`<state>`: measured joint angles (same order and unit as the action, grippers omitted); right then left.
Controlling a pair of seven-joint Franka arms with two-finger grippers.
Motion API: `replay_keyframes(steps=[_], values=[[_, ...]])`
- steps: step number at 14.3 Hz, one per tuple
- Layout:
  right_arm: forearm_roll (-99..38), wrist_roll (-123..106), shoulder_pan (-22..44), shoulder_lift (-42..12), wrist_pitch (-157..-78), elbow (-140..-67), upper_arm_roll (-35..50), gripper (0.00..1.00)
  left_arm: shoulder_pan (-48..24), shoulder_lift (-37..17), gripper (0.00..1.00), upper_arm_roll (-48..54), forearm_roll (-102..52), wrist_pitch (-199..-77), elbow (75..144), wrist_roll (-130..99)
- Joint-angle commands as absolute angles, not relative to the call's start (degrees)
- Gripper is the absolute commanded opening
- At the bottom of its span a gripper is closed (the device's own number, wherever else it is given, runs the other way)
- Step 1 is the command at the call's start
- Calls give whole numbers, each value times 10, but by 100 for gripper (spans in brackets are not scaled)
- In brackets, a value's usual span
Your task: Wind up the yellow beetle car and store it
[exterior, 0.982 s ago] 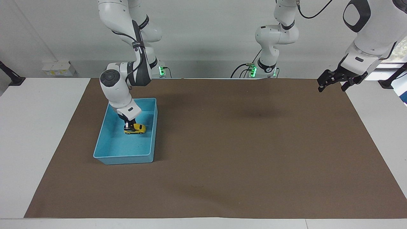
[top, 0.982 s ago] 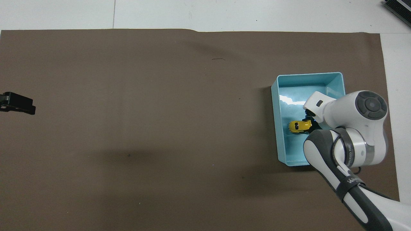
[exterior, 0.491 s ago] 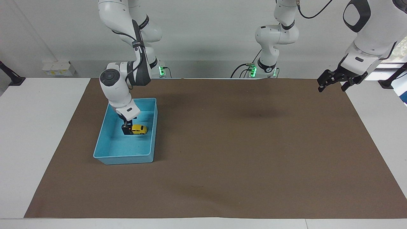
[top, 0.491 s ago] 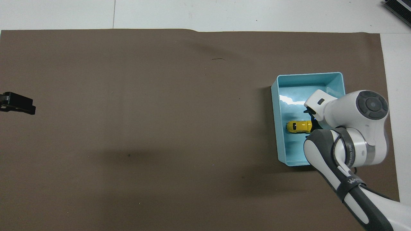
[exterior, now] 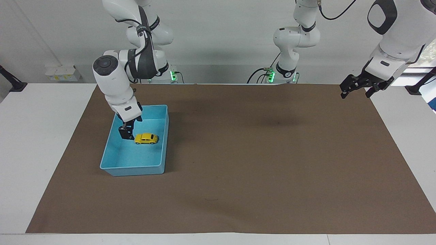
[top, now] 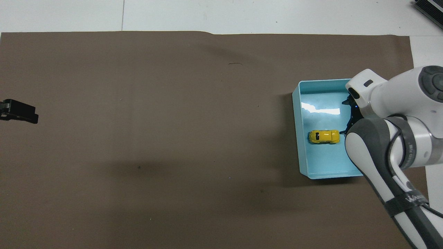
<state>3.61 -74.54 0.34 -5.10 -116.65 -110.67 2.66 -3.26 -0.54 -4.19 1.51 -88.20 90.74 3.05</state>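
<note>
The yellow beetle car (exterior: 146, 138) sits on its wheels on the floor of the light-blue tray (exterior: 163, 146), about midway along it, clear of every wall. The right pincer (exterior: 126, 133) hangs in the air above the tray, on the side toward the right arm's end of the bench (exterior: 41, 143). Its fingers are spread and hold nothing, and they are well above the car. In the overhead view the pincer is mostly covered by its own arm.

The tray rests on the brown mat (exterior: 238, 153), close to the mat's edge at the right arm's end. The left pincer (exterior: 358, 89) waits in the air over the mat's edge at the left arm's end, fingers spread, holding nothing. Between the two pincers the mat lies as open room.
</note>
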Motion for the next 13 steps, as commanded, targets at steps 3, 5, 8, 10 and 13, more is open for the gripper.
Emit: replay_keyframes(steps=[3, 5, 8, 10, 13], values=[[32, -691, -2, -54, -1119, -1054, 32, 100, -25, 1, 100, -36, 27, -873, 905, 27], [32, -665, -2, -54, -1116, -1049, 32, 100, -25, 1, 100, -36, 27, -873, 905, 27], [27, -627, -1, -47, -1115, -1034, 32, 100, -25, 1, 100, -36, 27, -873, 905, 27], [26, -599, -2, -37, -1115, -1030, 32, 100, -25, 1, 100, -36, 27, -873, 905, 27], [27, -555, -8, -20, -1114, -1026, 27, 100, -25, 1, 100, -36, 27, -873, 905, 27]])
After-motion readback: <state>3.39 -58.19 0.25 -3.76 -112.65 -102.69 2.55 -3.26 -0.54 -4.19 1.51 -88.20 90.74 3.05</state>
